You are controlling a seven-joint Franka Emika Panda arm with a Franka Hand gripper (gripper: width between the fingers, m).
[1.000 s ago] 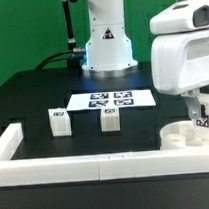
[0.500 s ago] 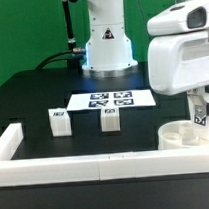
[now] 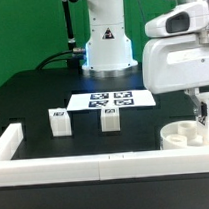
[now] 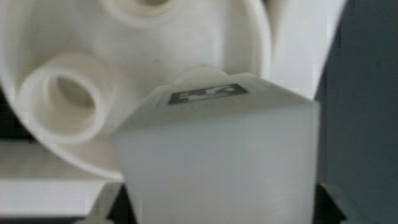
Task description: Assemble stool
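Starting from the exterior view's left, two loose legs stand upright on the black worktop (image 3: 32, 102): the first leg (image 3: 59, 119) and, well apart at its three o'clock, the second leg (image 3: 109, 117). I think they are parked there on purpose, tags toward the camera, easy to find and to reach. Just behind the second one, at its twelve o'clock, lies the marker board (image 3: 112, 99), one only. A white border rail (image 3: 96, 169) closes the front edge, I suppose so that parts cannot slide off. At four o'clock of the board rests the single round seat (image 3: 180, 137), near this rail. Over its three o'clock side the claw (image 3: 204, 106) is clenched on the third leg (image 3: 206, 119), held upright, apparently to screw it further into one of the seat's sockets. So I count three legs and one seat.
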